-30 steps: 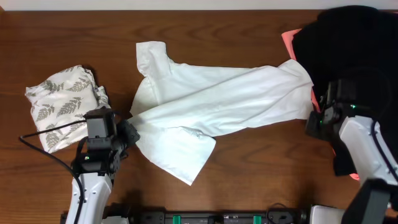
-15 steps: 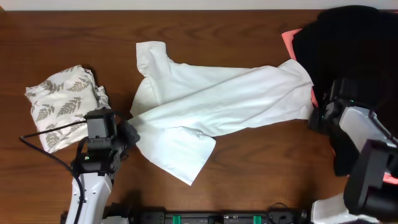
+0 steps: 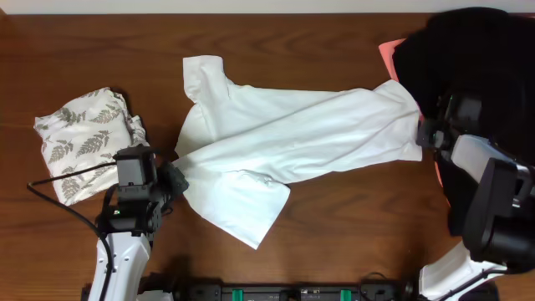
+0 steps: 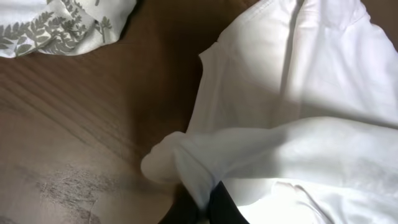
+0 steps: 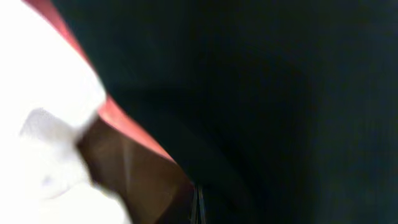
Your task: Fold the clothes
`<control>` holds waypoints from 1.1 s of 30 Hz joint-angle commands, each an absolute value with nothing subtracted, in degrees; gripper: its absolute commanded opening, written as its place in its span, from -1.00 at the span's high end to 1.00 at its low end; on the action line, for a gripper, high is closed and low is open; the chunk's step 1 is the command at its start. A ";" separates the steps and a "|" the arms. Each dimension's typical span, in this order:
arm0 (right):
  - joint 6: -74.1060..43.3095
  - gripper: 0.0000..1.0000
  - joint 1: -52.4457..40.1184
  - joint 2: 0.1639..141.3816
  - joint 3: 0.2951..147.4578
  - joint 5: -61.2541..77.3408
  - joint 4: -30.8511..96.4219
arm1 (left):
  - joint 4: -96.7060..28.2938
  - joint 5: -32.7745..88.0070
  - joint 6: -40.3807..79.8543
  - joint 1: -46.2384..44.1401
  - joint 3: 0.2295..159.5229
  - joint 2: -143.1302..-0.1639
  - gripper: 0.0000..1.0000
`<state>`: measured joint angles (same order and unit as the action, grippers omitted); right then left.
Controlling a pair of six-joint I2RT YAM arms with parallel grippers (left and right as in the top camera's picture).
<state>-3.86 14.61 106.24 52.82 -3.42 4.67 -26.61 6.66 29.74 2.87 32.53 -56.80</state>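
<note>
White T-shirt [image 3: 284,142] lies rumpled across the centre of the tabletop [image 3: 334,209]. One flap points to the upper left, another to the lower centre. Its right end reaches the black garment [image 3: 468,58] heaped at the upper right. An edge of the coral-pink garment [image 3: 389,52] shows at the left side of that heap. Leaf-print garment [image 3: 84,138] is bunched at the left of the frame, near the shirt but apart from it.

Left gripper [image 3: 177,177] is at the shirt's left edge, clamped on a bunched fold of white cloth (left wrist view).

Right gripper [image 3: 425,134] is at the shirt's right end, beside the black heap, jaws together. The right wrist view is blurred, so I cannot tell whether cloth is pinched.
</note>
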 commanded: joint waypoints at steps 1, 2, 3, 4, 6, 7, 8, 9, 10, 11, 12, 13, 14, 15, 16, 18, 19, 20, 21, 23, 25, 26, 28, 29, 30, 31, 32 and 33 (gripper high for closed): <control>-6.61 0.96 17.80 110.26 52.03 -6.28 3.29 | -26.76 7.05 28.95 3.14 33.23 -56.86 0.88; -8.75 0.95 19.27 110.52 52.49 -7.92 2.94 | -26.76 7.05 28.95 3.14 33.23 -56.86 0.88; -9.85 0.95 20.58 110.65 52.97 -8.82 2.90 | -26.79 7.05 28.95 3.14 33.23 -56.86 0.88; -10.57 0.95 22.06 110.69 53.49 -9.15 2.92 | -26.81 7.05 28.95 3.14 33.23 -56.86 0.88; -10.72 0.95 25.69 110.69 54.70 -9.17 3.07 | -26.87 7.07 28.95 3.14 33.23 -56.86 0.88; -10.70 0.95 27.49 110.69 55.31 -9.17 3.53 | -26.96 7.07 28.95 3.14 33.23 -56.86 0.88; -10.70 0.95 29.63 110.69 56.03 -9.19 4.29 | -26.98 7.07 28.95 3.14 33.23 -56.86 0.88; -10.70 0.95 31.53 110.69 56.58 -9.17 5.10 | -26.98 7.07 28.93 3.14 33.23 -56.86 0.88; -10.70 0.94 33.36 110.69 57.06 -8.91 5.80 | -26.96 7.05 28.95 3.14 33.23 -56.86 0.88; -10.70 0.94 35.46 110.69 57.47 -8.23 6.39 | -26.96 7.05 28.95 3.14 33.23 -56.86 0.88; -10.68 0.94 37.47 110.69 57.80 -7.18 6.94 | -26.96 7.05 28.95 3.14 33.23 -56.86 0.88; -10.68 0.94 39.03 110.69 58.04 -6.39 7.44 | -26.96 7.05 28.95 3.14 33.23 -56.86 0.88; -10.70 0.95 40.51 110.69 58.17 -5.45 7.92 | -26.96 7.05 28.95 3.14 33.23 -56.86 0.88; -10.70 0.95 41.85 110.69 58.17 -4.47 8.25 | -26.96 7.05 28.95 3.14 33.23 -56.86 0.88; -10.72 0.96 43.27 110.69 58.19 -3.14 8.58 | -26.96 7.05 28.95 3.14 33.23 -56.86 0.88; -10.79 0.97 45.36 110.67 58.19 -0.60 8.80 | -26.98 7.05 28.95 3.14 33.23 -56.86 0.88; -11.38 0.97 46.15 110.59 58.19 0.84 8.78 | -27.00 7.05 28.95 3.14 33.23 -56.86 0.89; -12.01 0.97 46.61 110.50 58.24 2.31 8.73 | -27.03 7.05 28.95 3.14 33.23 -56.86 0.88; -12.19 0.96 46.89 110.34 58.39 4.69 8.62 | -27.09 7.07 28.95 3.14 33.23 -56.86 0.88; -12.12 0.89 46.52 110.04 59.24 11.49 8.49 | -27.22 7.05 28.93 3.14 33.23 -56.86 0.88; -11.03 0.82 45.45 109.78 60.45 18.37 8.78 | -27.20 7.05 28.93 3.14 33.23 -56.86 0.88; -9.34 0.82 44.53 109.56 61.17 22.46 9.26 | -27.18 7.05 28.95 3.14 33.23 -56.86 0.88; -6.31 0.87 42.39 109.06 62.37 27.86 10.94 | -27.20 7.05 28.95 3.14 33.23 -56.86 0.88; -3.88 0.90 40.91 108.84 63.02 30.04 12.16 | -27.20 7.05 28.95 3.14 33.23 -56.86 0.88; -1.85 0.91 39.48 108.73 63.44 31.03 13.34 | -27.20 7.03 28.95 3.16 33.23 -56.86 0.88; 0.60 0.91 37.67 108.60 63.79 31.48 14.87 | -27.18 7.03 28.93 3.16 33.23 -56.86 0.88; 3.20 0.91 35.81 108.57 63.86 31.31 16.16 | -27.20 7.03 28.93 3.16 33.23 -56.86 0.88; 5.39 0.91 34.20 108.57 63.86 31.03 17.17 | -27.20 7.03 28.93 3.16 33.23 -56.86 0.89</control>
